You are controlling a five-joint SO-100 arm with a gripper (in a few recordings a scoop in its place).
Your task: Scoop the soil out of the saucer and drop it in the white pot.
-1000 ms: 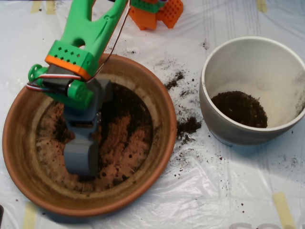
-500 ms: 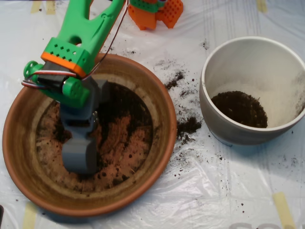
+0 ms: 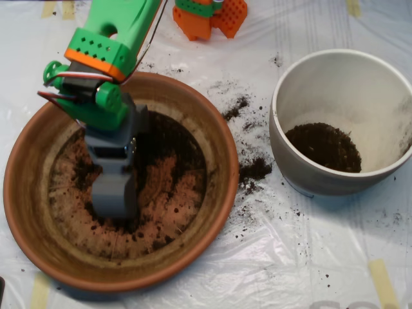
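Observation:
The terracotta saucer [image 3: 222, 145] lies at the left of the overhead view. Dark soil [image 3: 168, 135] is smeared over the upper middle of its bottom, with crumbs scattered across the rest. My grey scoop [image 3: 114, 192] sits over the saucer's left middle, pointing down the picture, under the green and orange arm [image 3: 106, 55]. Its two halves are still mostly open but closing, and whatever is inside is hidden. The white pot [image 3: 278, 132] stands at the right, apart from the saucer, with a mound of soil [image 3: 324, 147] at its bottom.
Spilled soil [image 3: 255, 170] lies on the clear plastic sheet [image 3: 270, 257] between saucer and pot, with more specks [image 3: 235, 106] higher up. Orange blocks [image 3: 212, 16] stand at the top edge. Tape strips [image 3: 380, 280] mark the sheet's corners.
The scoop has barely moved and stays over the saucer's left middle. The arm has shifted only slightly. The soil in the pot is unchanged.

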